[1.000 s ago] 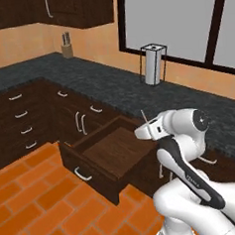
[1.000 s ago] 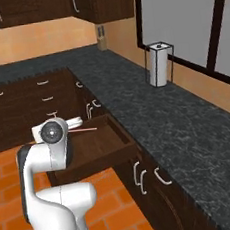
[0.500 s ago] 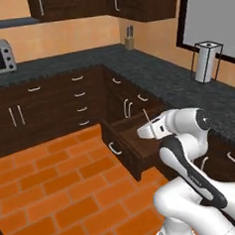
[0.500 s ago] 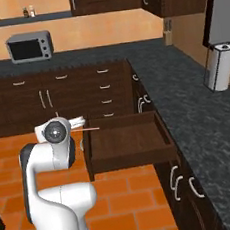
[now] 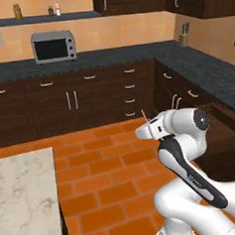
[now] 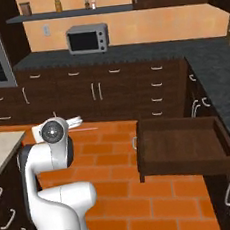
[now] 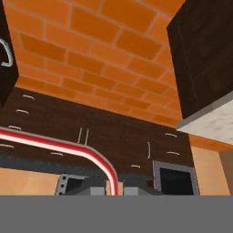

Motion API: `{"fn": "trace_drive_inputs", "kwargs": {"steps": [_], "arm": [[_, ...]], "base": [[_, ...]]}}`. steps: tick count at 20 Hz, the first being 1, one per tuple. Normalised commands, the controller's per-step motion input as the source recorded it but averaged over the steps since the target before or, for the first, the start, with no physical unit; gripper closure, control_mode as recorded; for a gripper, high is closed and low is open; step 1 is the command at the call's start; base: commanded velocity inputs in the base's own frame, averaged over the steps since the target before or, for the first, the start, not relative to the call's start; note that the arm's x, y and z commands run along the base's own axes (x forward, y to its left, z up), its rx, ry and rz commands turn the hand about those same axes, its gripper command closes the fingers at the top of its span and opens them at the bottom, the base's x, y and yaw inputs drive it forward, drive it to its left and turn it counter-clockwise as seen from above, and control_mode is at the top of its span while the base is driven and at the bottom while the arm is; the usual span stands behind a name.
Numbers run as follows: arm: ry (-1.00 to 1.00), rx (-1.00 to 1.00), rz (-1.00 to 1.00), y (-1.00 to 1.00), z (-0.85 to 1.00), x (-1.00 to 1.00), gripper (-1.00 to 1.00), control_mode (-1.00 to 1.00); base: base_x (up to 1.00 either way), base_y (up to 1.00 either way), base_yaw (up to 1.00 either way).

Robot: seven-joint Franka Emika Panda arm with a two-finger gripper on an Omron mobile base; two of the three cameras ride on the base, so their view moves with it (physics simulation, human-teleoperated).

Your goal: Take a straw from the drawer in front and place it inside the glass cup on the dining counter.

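While the drawer [image 6: 183, 147] stands pulled out, the hand [image 7: 114, 187] is closed tight on the straw [image 7: 68, 148], so picking is done. The marble surface [image 5: 23, 195] is near; I see no glass cup yet.

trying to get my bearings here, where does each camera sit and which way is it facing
Left base view: behind the arm's left, facing the microwave wall; arm lower right, dining counter lower left.
Right base view: behind the arm's right; arm lower left, open drawer right.
Hand view: on the hand, rolled, along the straw between the gripper tips.
Shared: both base views show the microwave and orange floor.
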Motion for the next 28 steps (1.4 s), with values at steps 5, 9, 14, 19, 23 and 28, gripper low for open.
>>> {"fn": "trace_drive_inputs", "kwargs": {"steps": [5, 9, 14, 19, 23, 28], "arm": [[0.00, 0.00, 0.00, 0.00, 0.00, 0.00, 1.00, 1.00], [0.00, 0.00, 0.00, 0.00, 0.00, 0.00, 1.00, 1.00], [0.00, 0.00, 0.00, 0.00, 0.00, 0.00, 1.00, 1.00], [0.00, 0.00, 0.00, 0.00, 0.00, 0.00, 1.00, 1.00], [0.00, 0.00, 0.00, 0.00, 0.00, 0.00, 1.00, 1.00], [0.00, 0.00, 0.00, 0.00, 0.00, 0.00, 1.00, 1.00]], "base": [[0.07, 0.68, 0.26], [0.73, 0.15, 0.18], [0.88, 0.00, 0.18], [0.89, -0.02, 0.20], [0.96, -0.16, 0.14], [0.94, -0.04, 0.12]]}}
